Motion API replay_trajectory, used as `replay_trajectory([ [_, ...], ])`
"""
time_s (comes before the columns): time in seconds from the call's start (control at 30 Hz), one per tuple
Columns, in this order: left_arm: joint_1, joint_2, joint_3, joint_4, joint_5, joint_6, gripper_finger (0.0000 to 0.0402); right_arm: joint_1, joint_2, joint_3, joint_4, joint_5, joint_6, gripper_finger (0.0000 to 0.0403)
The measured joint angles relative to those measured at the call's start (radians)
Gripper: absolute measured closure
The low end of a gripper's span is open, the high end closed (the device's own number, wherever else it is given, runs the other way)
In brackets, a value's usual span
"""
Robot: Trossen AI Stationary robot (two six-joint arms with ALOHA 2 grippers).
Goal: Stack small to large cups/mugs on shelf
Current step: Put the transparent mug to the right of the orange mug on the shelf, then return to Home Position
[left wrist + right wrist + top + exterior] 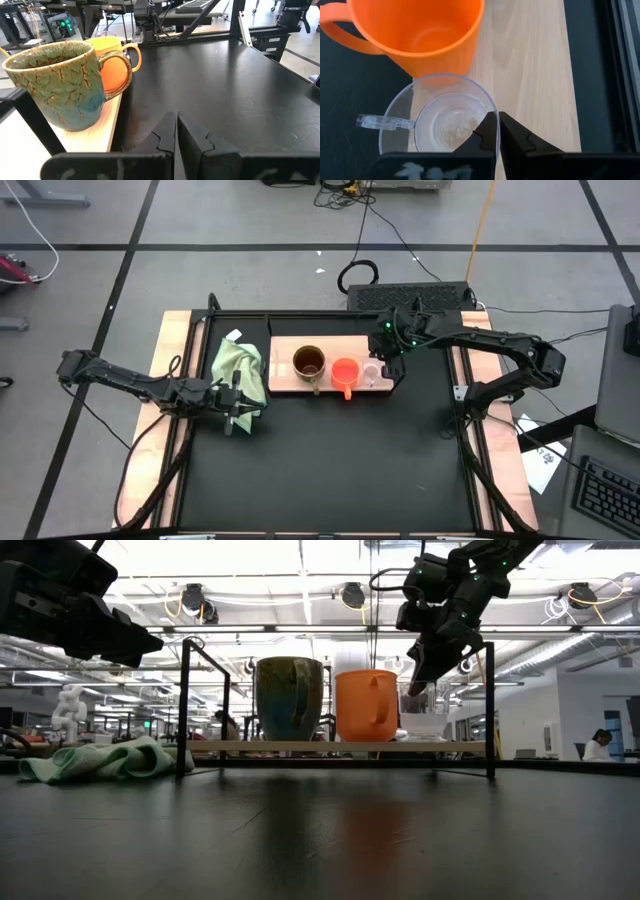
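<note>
The light wooden shelf carries all three vessels upright on their bases in a row. The brown mug stands leftmost, the orange cup in the middle and the clear cup rightmost. My right gripper is shut. It grips the clear cup's rim on the side away from the cup's handle; the low view shows its fingertips at the rim. My left gripper is shut and waits low beside the green cloth, left of the shelf.
The shelf board rests raised on a black metal frame whose posts stand at its corners. A light green cloth lies crumpled on the table just left of the shelf. The black tabletop stretches toward the near edge.
</note>
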Motion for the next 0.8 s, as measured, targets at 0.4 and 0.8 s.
replay_trajectory([
  [0.4,0.000,0.000,0.000,-0.004,0.000,-0.001,0.0380,0.000,0.000,0.024,0.015,-0.029,0.019,0.0365],
  [0.8,0.000,0.000,0.000,-0.015,0.001,-0.004,0.0380,0.001,0.000,0.061,-0.017,-0.032,0.045,0.0319],
])
